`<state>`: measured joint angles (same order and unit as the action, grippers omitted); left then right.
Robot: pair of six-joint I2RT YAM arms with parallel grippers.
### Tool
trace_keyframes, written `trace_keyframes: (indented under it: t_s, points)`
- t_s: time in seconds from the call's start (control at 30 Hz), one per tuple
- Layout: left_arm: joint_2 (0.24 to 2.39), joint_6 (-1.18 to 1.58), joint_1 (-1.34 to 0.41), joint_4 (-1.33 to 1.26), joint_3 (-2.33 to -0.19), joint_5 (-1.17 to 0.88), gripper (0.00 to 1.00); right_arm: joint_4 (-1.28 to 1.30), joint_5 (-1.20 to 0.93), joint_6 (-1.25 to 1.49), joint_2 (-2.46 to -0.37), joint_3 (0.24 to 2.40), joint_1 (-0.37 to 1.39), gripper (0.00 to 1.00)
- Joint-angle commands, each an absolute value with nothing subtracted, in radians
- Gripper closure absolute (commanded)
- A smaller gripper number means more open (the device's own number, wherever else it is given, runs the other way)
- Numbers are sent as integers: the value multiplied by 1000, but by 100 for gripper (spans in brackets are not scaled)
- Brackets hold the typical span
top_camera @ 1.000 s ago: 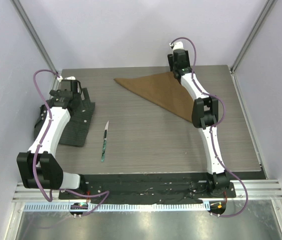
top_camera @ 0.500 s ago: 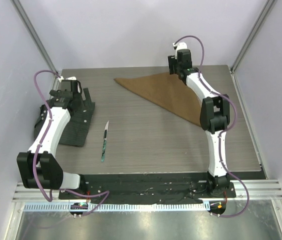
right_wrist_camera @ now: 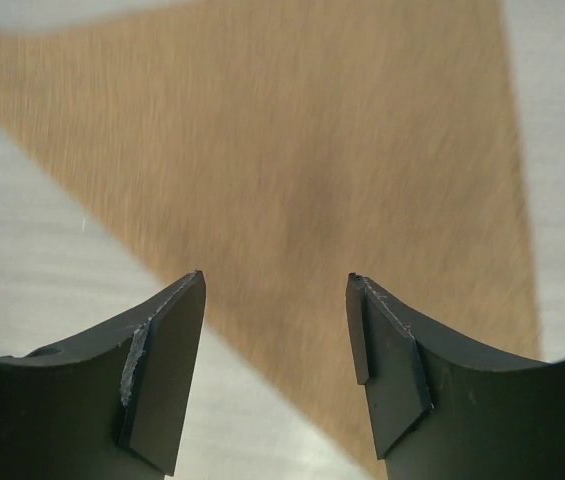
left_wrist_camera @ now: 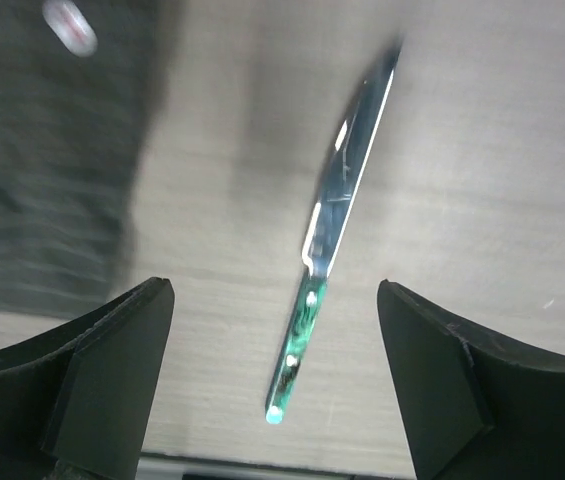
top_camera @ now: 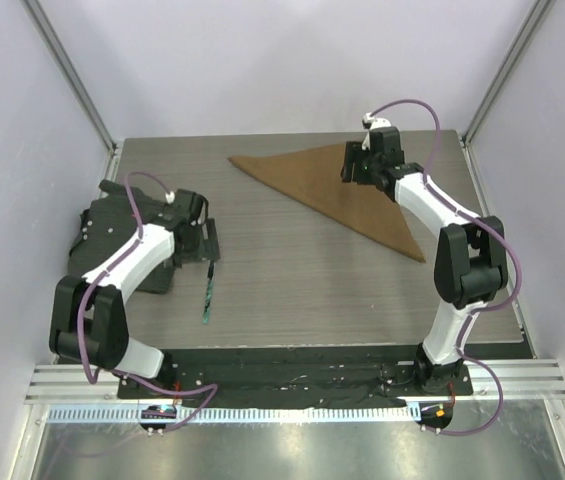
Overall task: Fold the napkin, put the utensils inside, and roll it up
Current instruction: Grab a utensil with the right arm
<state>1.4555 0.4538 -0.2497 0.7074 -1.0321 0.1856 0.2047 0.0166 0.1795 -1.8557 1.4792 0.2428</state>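
Since a second ago both arms have shifted. On my left side, the left claw (top_camera: 200,243) has swung off the far end of the dark mat (top_camera: 110,232) and now hangs over the blade end of the knife (top_camera: 206,300). On the right side, the right claw (top_camera: 355,166) has drawn back from the far edge and sits over the napkin (top_camera: 312,180), near its far right corner.

From the left wrist camera I see that claw spread wide, holding nothing. The knife lies flat on the worktop (top_camera: 302,280) between its two fingers, clear of both, with the silver blade pointing away and the speckled green handle nearer the camera. The mat's edge shows blurred off to the left.

From the right wrist camera that claw is likewise parted and holds nothing, with the tan cloth's edge crossing the gap between its fingers. The fingertips do not touch the cloth.

From above, the napkin lies as a flat triangle at the far right of the worktop, well apart from the knife. The knife lies left of centre, just beside the mat's right edge, its handle toward the arm bases.
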Motion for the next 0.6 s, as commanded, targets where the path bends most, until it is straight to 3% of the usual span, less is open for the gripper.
trace_keyframes:
  t_s: [0.0, 0.13, 0.57]
  points:
    - [1422, 567, -308, 718, -945, 143, 13, 187, -57, 241, -1757, 1393, 252, 35]
    - [1417, 609, -339, 712, -891, 137, 18, 176, -89, 256, -1727, 1359, 253, 36]
    - [1445, 653, -353, 609, -781, 61, 53, 176, -129, 275, -1715, 1333, 268, 38]
